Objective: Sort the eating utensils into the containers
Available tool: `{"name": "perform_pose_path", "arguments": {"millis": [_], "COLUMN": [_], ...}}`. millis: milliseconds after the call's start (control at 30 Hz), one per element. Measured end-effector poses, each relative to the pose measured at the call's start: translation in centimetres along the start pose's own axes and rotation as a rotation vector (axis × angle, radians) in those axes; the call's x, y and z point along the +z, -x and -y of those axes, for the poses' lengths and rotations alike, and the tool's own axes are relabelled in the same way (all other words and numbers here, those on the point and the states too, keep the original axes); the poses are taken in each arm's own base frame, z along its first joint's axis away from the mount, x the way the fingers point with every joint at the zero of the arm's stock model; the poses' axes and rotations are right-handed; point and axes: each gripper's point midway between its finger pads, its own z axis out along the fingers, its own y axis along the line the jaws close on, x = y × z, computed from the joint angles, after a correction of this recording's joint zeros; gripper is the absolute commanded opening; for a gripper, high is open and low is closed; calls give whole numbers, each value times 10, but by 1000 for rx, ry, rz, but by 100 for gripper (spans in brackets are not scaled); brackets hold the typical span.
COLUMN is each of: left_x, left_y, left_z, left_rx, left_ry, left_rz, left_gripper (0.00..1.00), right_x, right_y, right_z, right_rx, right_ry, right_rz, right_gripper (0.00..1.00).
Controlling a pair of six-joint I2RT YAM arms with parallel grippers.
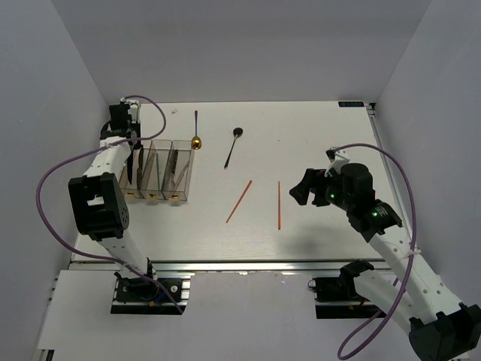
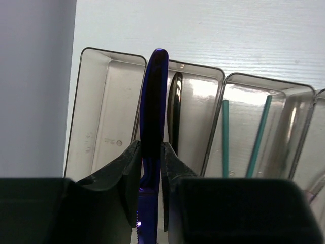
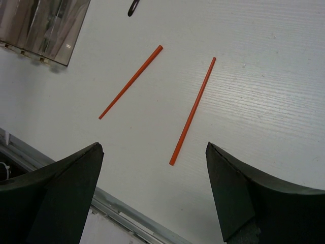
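Holding: the left jaws are clenched on the blue knife (image 2: 154,101). They grip it near its middle, and its round end sticks out past them.
Knife spot: it is over the bins (image 2: 109,57), in line with the wall between the end bin and the next one. I cannot tell if it touches them.
Boxes: the bins are four clear brown ones joined side by side, on the left part of the table (image 1: 323,135).
Second box: a black knife (image 2: 175,109) sits inside.
Third box: two teal chopsticks (image 2: 225,137) lean inside.
Fourth box: something shiny is in it, too blurry to name.
Other arm: the right jaws are wide apart and grip nothing. They hang over the table, just right of the orange-red chopsticks (image 3: 192,114).
Sticks: the two orange-red chopsticks lie flat on the table, apart from each other.
Spoons: the black spoon (image 1: 232,147) lies on the table behind the sticks. The gold spoon (image 1: 196,140), with its purple handle, lies just beside the far corner of the bins.
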Motion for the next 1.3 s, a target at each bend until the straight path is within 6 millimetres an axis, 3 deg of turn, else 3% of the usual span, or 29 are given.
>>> {"name": "perform_pose_path", "arguments": {"millis": [233, 400, 567, 700, 800, 967, 1100, 1200, 1300], "left_x": [13, 19, 21, 21, 15, -11, -28, -32, -28], "left_y": [-8, -26, -27, -18, -9, 16, 48, 102, 166], "left_z": [-4, -1, 0, -1, -4, -13, -16, -9, 31], "left_rx": [27, 17, -3, -34, -52, -88, -178, -243, -266], "left_ry": [16, 12, 9, 15, 19, 41, 35, 24, -7], "left_rz": [40, 41, 53, 87, 114, 194, 252, 302, 359], "left_gripper": [0, 1, 42, 62, 65, 73, 89, 98, 98], "right_x": [-3, -1, -1, -1, 1, 2, 5, 9, 13], "right_y": [3, 0, 0, -1, -2, -3, -5, -7, -10], "right_z": [-4, -2, -2, -2, 0, 2, 5, 9, 14], "right_rx": [-6, -4, -4, -3, -1, 0, 3, 7, 11], "right_ry": [19, 16, 15, 13, 7, -1, -16, -34, -58], "right_rz": [19, 12, 12, 9, 0, -3, -13, -28, -40], "right_gripper": [87, 87, 87, 87, 87, 87, 87, 87, 87]}}
